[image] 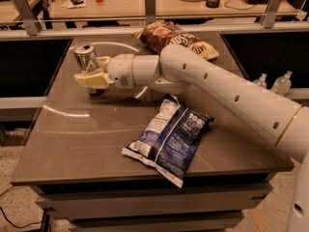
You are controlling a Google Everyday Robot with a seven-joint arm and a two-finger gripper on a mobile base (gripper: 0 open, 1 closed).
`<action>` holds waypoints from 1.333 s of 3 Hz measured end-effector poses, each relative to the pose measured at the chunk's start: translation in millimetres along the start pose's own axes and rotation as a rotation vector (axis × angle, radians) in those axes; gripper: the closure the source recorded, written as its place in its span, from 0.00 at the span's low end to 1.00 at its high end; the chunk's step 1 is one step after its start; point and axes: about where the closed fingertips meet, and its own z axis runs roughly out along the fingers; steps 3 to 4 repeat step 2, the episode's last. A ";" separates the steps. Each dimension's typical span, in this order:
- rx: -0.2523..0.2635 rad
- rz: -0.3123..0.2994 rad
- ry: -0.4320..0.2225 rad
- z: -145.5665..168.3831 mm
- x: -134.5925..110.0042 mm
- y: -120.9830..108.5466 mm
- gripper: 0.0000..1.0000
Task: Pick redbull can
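The redbull can (85,56) is a slim silver-grey can with a shiny top rim. It stands upright at the back left of the dark table (77,134). My gripper (90,78) is at the end of the white arm (217,88), which reaches in from the right. It sits right at the can and covers the can's lower part from the front. Only the can's top half shows above it.
A blue-and-white chip bag (169,137) lies flat near the table's front middle, under the arm. A brown-and-yellow chip bag (169,35) lies at the back edge. Two plastic bottles (275,83) stand beyond the table's right side. A railing and desk run behind.
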 end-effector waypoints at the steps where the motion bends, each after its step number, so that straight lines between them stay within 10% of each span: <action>1: 0.004 -0.053 -0.016 0.6 -44.8 -6.7 1.00; 4: 0.005 -0.053 -0.016 0.6 -45.3 -6.8 1.00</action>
